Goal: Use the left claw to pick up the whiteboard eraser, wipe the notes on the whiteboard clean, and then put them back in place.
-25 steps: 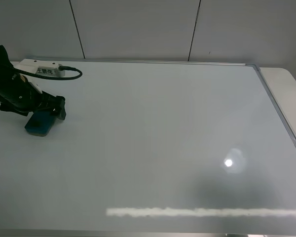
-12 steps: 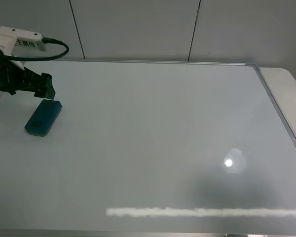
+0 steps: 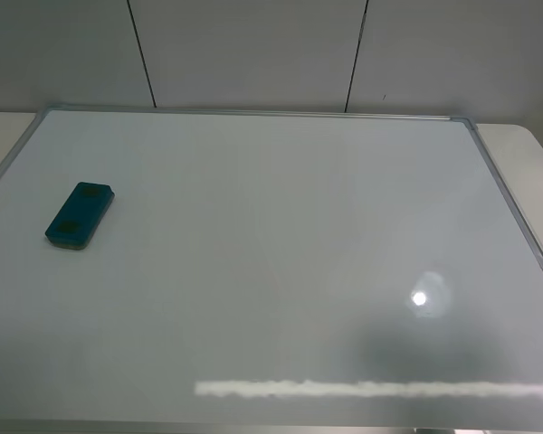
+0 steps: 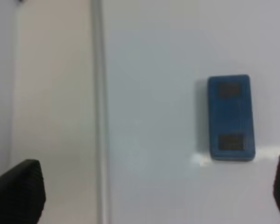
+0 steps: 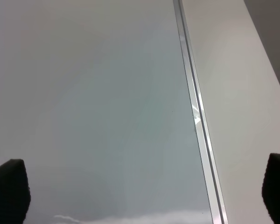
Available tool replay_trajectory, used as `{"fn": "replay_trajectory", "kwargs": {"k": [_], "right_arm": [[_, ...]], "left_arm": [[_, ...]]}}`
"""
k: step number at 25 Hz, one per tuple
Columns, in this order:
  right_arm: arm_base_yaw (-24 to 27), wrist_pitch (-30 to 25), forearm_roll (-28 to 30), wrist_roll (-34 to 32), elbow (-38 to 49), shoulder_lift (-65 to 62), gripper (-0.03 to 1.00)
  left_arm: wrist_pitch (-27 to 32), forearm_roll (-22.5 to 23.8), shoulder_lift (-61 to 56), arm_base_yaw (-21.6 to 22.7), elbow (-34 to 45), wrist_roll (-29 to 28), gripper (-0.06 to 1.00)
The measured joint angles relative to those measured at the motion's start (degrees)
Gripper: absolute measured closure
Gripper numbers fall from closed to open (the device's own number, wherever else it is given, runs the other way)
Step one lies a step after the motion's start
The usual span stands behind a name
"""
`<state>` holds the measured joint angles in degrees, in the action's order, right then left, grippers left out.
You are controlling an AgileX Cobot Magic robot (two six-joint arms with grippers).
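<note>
The teal whiteboard eraser (image 3: pixel 80 215) lies flat on the whiteboard (image 3: pixel 281 253) near its left edge, with nothing touching it. It also shows in the left wrist view (image 4: pixel 231 118), lying inside the silver frame (image 4: pixel 97 112). The left claw (image 4: pixel 149 193) is open and empty, high above the board, with its dark fingertips (image 4: pixel 18 191) wide apart. It is out of the exterior view. No red notes show on the board. The right gripper (image 5: pixel 142 189) is open and empty over the board's right frame (image 5: pixel 196 116).
The cream table (image 3: pixel 525 149) shows beyond the board's right edge and also beyond its left edge (image 4: pixel 56 116). Grey wall panels (image 3: pixel 253 54) stand behind. A bright light spot (image 3: pixel 420 297) and a glare strip (image 3: pixel 371 389) reflect on the board.
The left arm rose off the eraser, drew back to the left and left the exterior view. The eraser stays where it was.
</note>
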<state>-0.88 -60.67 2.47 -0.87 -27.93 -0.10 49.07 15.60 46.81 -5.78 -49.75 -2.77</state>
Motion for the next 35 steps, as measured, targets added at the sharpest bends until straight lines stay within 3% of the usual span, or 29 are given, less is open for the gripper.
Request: {"fn": "replay_trajectory", "kwargs": {"k": [7, 13, 18, 29, 35], "right_arm": [[0.00, 0.00, 0.00, 0.00, 0.00, 0.00, -0.03], [0.00, 0.00, 0.00, 0.00, 0.00, 0.00, -0.03], [0.00, 0.00, 0.00, 0.00, 0.00, 0.00, -0.03], [0.00, 0.00, 0.00, 0.00, 0.00, 0.00, -0.03], [0.00, 0.00, 0.00, 0.00, 0.00, 0.00, -0.03]], "left_arm": [[5.62, 0.24, -23.27, 0.00, 0.00, -0.51, -0.05], [11.75, -3.06, -36.52, 0.00, 0.00, -1.65, -0.05], [16.21, -6.21, -40.83, 0.00, 1.28, -2.85, -0.05], [16.61, -14.95, -47.00, 2.62, 17.97, -4.93, -0.05], [14.87, -12.13, -47.05, 2.83, 18.76, -4.99, -0.05]]}}
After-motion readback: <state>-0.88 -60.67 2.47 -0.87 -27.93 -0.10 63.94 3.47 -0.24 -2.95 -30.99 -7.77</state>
